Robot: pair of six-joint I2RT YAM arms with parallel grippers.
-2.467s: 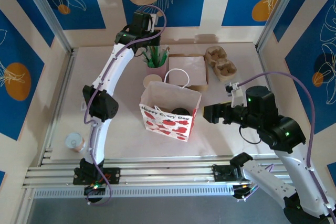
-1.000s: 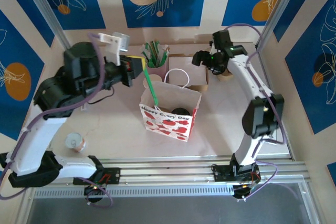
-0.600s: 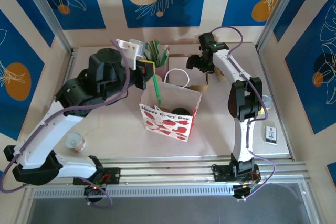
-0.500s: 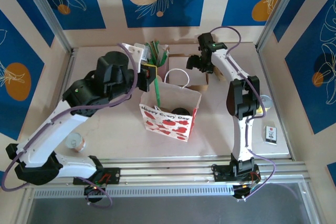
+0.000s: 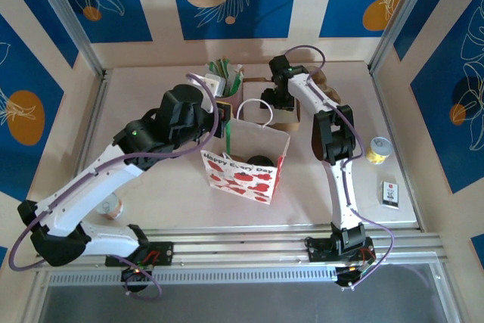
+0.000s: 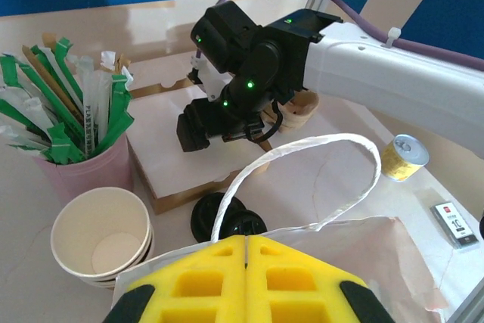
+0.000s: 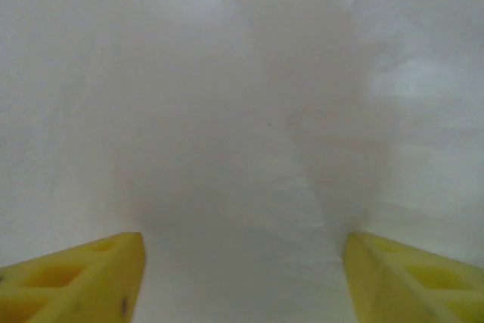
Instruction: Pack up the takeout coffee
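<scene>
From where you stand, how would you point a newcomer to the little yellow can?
Find the paper bag with red print in the middle of the table and look right, past the right arm. Near the right edge stands the yellow can. Its neighbour is a flat, mostly white card; the can is round with a silvery top.

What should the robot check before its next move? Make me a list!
1. Gift bag upright with its mouth open: ok.
2. Left gripper shut on the green straw: ok.
3. Straw's lower end over the bag's mouth: ok.
4. Right gripper open above the white napkins: ok.
5. Right gripper touching the napkins: cannot tell.
6. Paper cups in the bag: not ok, they sit outside it beside the pink holder.
</scene>
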